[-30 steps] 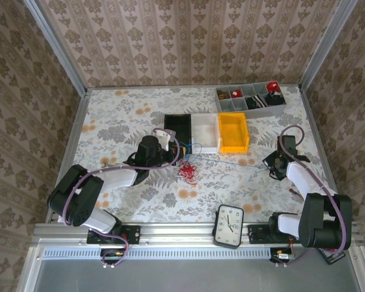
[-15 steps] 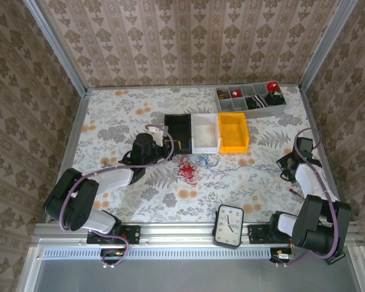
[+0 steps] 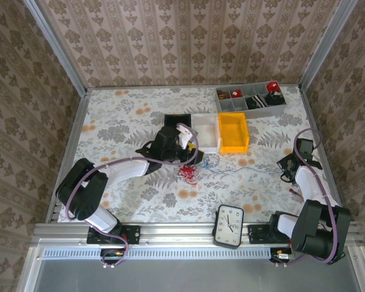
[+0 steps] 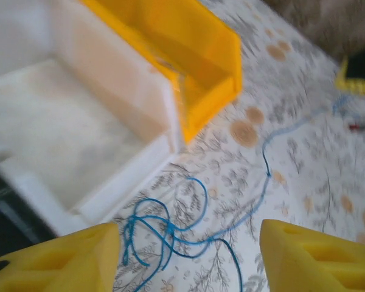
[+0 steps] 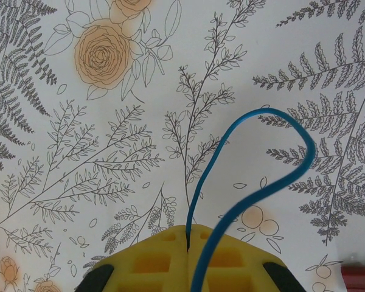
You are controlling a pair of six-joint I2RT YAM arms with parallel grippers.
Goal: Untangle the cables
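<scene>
Noting progress at roughly the midway mark, by our reading. The left jaws stand apart, the left pads (image 4: 61,255) at either side of the wrist view with nothing between them. Just ahead of that gap the loose coil of the blue cable (image 4: 170,231) lies flat on the surface (image 4: 304,182), a little short of the white bin (image 4: 109,194), with the yellow bin (image 4: 213,91) beyond. From the coil one blue strand runs away from the left jaws across the surface toward the right jaws. The right jaws are together, clamped on the far end of that blue cable: in the right wrist view the wire rises out of the seam between the right pads (image 5: 170,255), arches ahead of them and loops back. From above, the red cable (image 3: 187,173) sits in a small bunch just on the near side of the left jaws, close beside the blue coil; we cannot tell whether the two touch or cross. A whitish wire we cannot pick out with certainty. Our judgement: the blue strand is largely drawn clear of the heap, with one end held. What is left is the blue coil to straighten, the red bunch to open up, and any crossing between the two to clear.
</scene>
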